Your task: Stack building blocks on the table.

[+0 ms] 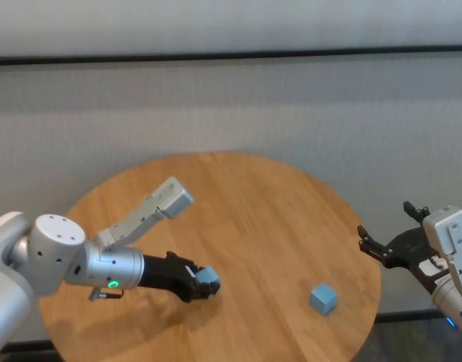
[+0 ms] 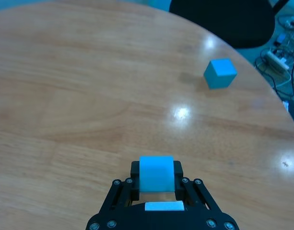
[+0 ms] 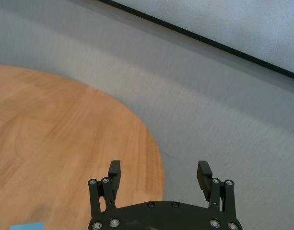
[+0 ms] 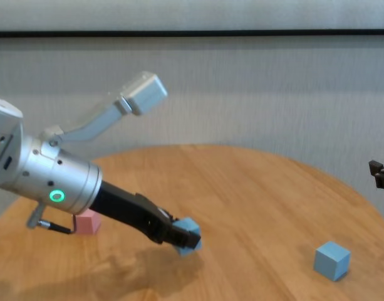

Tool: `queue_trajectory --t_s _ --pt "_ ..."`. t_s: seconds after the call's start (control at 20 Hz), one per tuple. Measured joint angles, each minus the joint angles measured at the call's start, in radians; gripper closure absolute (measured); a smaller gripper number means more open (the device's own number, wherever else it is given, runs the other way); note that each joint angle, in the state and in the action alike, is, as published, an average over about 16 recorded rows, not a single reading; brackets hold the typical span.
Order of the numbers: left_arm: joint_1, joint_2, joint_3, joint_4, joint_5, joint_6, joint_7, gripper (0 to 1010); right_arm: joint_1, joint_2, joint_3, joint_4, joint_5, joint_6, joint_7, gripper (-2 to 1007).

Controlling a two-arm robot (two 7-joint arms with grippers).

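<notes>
No writing or label shows on anything here. My left gripper (image 1: 206,282) pinches a light blue block (image 2: 156,173) just above the round wood-plank table (image 1: 246,211), near its middle. A second blue block (image 1: 322,298) sits near the table's near right edge, well apart. A pink block (image 4: 87,222) lies by the left edge, partly hidden behind my arm. My right gripper (image 3: 158,178) hangs spread beyond the right edge. A grey wall stands behind.

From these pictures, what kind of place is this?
Probably a plain indoor test room: a round wooden table before a grey wall, and cables with a power strip on the floor.
</notes>
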Motion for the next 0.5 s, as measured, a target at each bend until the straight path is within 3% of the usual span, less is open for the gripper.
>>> queue_trajectory --t_s 0.5 --pt "-0.014 -0.012 0.037 0.027 0.037 -0.017 -0.017 599 0.0 0.0 0.0 0.0 0.0 0.0 0.0 5"
